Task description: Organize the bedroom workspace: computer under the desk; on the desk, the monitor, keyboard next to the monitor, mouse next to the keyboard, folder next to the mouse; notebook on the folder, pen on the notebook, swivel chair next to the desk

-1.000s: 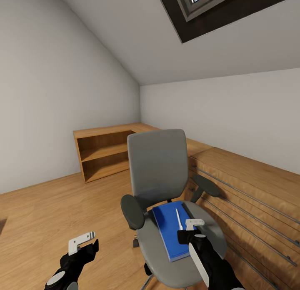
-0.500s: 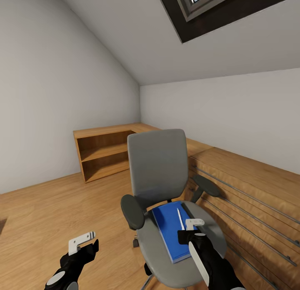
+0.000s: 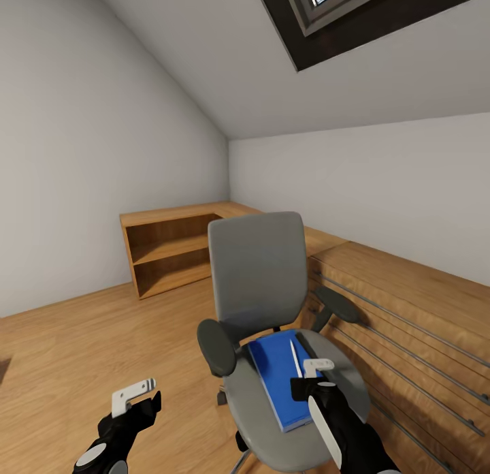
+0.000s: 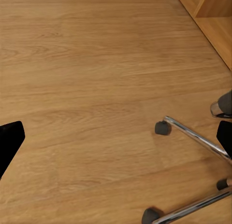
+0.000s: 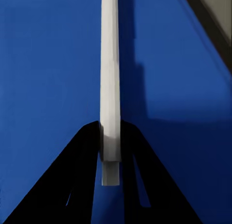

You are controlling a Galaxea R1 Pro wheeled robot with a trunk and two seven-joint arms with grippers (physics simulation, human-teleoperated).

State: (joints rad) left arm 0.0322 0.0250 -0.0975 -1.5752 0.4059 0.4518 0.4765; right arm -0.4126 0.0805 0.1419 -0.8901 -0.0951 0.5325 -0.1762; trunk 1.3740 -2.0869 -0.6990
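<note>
Head view: the swivel chair [image 3: 272, 324] stands on the wooden floor [image 3: 82, 365] beside a light wooden cabinet run [image 3: 408, 310]. The folder [image 3: 279, 378] lies flat on the chair's seat, with the pen [image 3: 295, 359] resting along its top face. The right end effector [image 3: 307, 377] sits low over the folder's near part, at the near end of the pen; judged from the task, it is placed there to take the pen off first, so that the folder can be lifted free and carried to the worktop. The left end effector [image 3: 136, 396] hangs apart over bare floor, carrying nothing; whether its fingers are wide or narrow cannot be told.

Right wrist view: the pen [image 5: 110, 84] runs straight out from between the two dark fingers [image 5: 72, 180], its near end seated between them, so the right end effector appears narrowed on the pen. The folder [image 5: 48, 64] lies beneath as a blue field. The head view leaves this contact unclear.

Left wrist view: the chair's chrome base [image 4: 193, 137] and casters [image 4: 163, 128] on the floor [image 4: 87, 89], hidden under the seat in the head view.
</note>
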